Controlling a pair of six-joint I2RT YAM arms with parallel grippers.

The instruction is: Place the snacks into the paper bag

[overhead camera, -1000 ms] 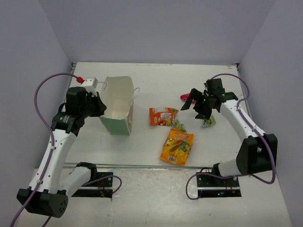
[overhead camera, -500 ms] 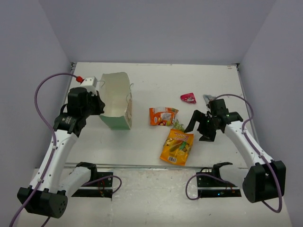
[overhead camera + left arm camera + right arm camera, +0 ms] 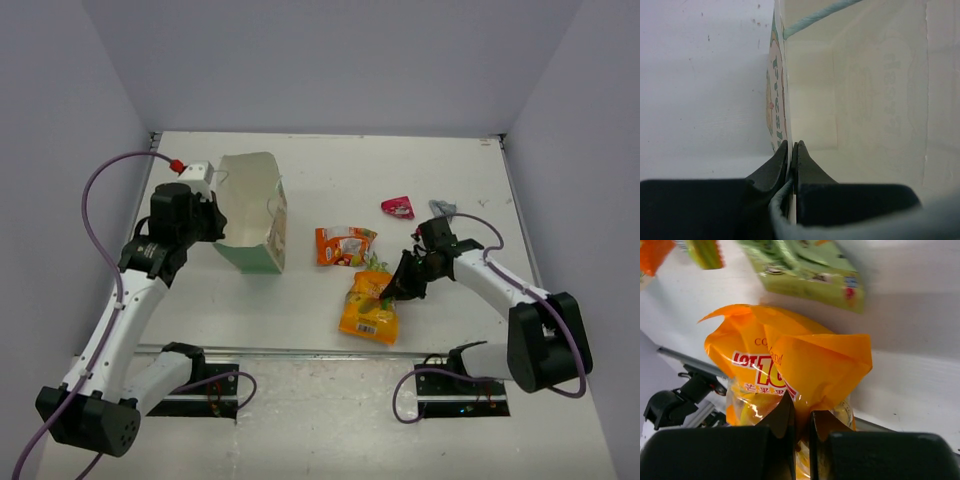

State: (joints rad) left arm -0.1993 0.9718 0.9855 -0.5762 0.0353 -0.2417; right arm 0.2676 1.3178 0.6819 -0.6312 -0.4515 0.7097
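My right claw (image 3: 799,407) is pinched narrow on a raised fold of the large orange-yellow pouch (image 3: 790,360). In the right wrist view the crinkled film bunches up between the two fingers. Overhead, that pouch sits a little right of centre in the lower half of the frame, its right side gathered at the claw. The rest of it lies toward the lower edge of the tabletop (image 3: 330,170). Just above the pouch, touching or nearly so, I see a green packet (image 3: 378,266). Up and to the left of that, near the middle of the frame, lies the orange-white pouch (image 3: 345,246). Further up and to the right are the red-pink packet (image 3: 397,207) and, beside it toward the right edge, the grey packet (image 3: 441,208). My left claw (image 3: 791,147) is clamped tight on one wall of the paper bag (image 3: 250,215), with the paper sandwiched between the fingers in the left wrist view. The bag stands upright, left of centre in the overhead frame. Its mouth is open and its white inside shows, with the printed side facing right. It stands well apart from the held pouch.
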